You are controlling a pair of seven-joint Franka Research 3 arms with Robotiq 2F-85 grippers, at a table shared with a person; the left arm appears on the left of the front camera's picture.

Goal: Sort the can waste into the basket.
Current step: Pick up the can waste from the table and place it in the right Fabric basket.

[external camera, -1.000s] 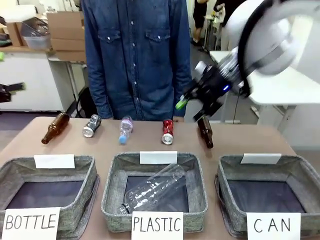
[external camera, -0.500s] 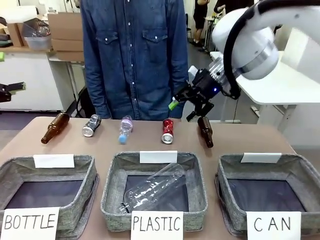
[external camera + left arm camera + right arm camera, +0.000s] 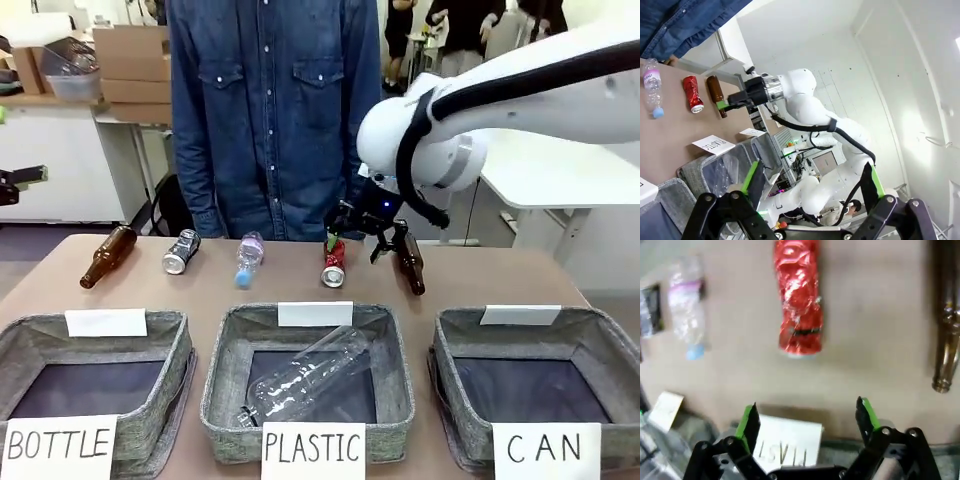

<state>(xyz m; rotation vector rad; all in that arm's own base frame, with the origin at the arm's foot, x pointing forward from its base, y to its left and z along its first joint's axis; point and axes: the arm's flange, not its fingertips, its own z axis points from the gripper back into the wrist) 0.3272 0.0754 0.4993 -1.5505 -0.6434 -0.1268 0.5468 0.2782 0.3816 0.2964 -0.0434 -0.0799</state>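
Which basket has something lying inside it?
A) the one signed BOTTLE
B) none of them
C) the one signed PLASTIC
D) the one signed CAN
C: a clear plastic bottle lies on its side in the middle basket, the one with the PLASTIC sign on its front.

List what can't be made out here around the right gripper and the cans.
- Front view: the right gripper overlaps the far end of the crumpled red metal can, so its height over the can cannot be told.
- Right wrist view: blurred. The brown glass bottle is cut by the right edge, the dark metal can with silver ends by the left edge.
- Front view: the grey fabric basket signed "CAN" is cut by the bottom edge.
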